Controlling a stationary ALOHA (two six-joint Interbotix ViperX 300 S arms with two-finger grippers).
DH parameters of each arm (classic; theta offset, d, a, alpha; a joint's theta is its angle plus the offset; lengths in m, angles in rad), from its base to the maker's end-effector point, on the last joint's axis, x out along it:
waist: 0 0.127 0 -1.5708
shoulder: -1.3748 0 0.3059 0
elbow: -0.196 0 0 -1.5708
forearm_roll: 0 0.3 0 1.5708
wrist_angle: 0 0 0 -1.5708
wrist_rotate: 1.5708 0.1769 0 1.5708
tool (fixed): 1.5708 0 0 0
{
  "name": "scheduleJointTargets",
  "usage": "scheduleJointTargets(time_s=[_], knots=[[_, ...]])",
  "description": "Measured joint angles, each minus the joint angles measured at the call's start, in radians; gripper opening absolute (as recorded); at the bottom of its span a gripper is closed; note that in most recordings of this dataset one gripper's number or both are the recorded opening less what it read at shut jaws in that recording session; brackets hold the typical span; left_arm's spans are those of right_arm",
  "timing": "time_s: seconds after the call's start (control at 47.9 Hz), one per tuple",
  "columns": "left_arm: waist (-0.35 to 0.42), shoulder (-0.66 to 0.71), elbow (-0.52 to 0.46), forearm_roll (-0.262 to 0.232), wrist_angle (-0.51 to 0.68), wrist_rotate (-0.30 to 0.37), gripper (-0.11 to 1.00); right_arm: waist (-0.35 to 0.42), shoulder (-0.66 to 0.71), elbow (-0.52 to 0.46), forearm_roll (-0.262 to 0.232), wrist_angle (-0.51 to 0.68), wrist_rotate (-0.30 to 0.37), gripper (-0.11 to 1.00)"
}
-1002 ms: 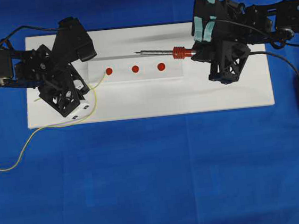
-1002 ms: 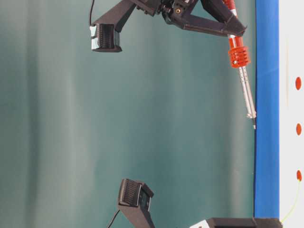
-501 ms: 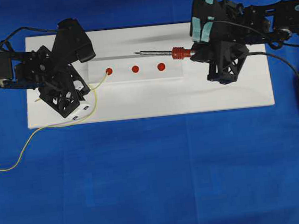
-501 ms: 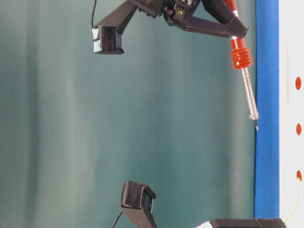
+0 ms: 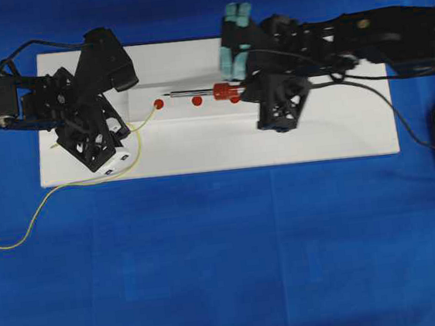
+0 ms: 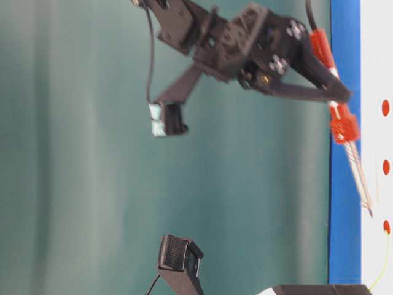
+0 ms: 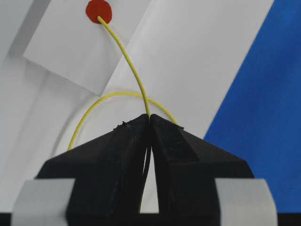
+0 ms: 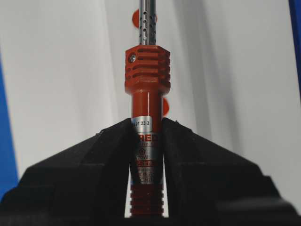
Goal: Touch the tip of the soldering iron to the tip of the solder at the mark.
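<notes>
Bright, even light; soft shadows fall on the white board [image 5: 201, 153]. The right arm [image 6: 245, 46] is smeared by motion blur in the table-level view. Wrist views are sharp, with blurred jaws up close

Your left gripper [image 7: 149, 123] sits clamped tight, arm low at the left; your right gripper [image 8: 146, 136] is pinched closed, arm stretched across the middle.

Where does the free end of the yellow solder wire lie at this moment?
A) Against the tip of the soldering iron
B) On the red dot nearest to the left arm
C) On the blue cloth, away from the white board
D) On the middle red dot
B: in the left wrist view the solder ends on the red dot, apart from the soldering iron.
</notes>
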Motion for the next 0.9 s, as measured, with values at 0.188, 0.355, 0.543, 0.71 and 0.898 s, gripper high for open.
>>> scheduleJointTargets(time_s=[0.188, 0.355, 0.543, 0.71, 0.898], knots=[[0.002, 0.000, 0.000, 0.002, 0.000, -0.008, 0.03, 0.017, 0.035, -0.028, -0.012, 0.000, 0.000, 0.07], [0.000, 0.000, 0.000, 0.002, 0.000, -0.008, 0.03, 0.020, 0.035, -0.028, -0.014, 0.002, 0.000, 0.07], [0.000, 0.000, 0.000, 0.000, 0.000, -0.009, 0.03, 0.023, 0.034, -0.028, -0.014, 0.000, 0.002, 0.07], [0.000, 0.000, 0.000, 0.000, -0.002, -0.008, 0.03, 0.023, 0.035, -0.028, -0.015, 0.009, 0.000, 0.07], [0.000, 0.000, 0.000, 0.000, 0.000, -0.009, 0.03, 0.023, 0.035, -0.026, -0.017, 0.020, 0.002, 0.07]])
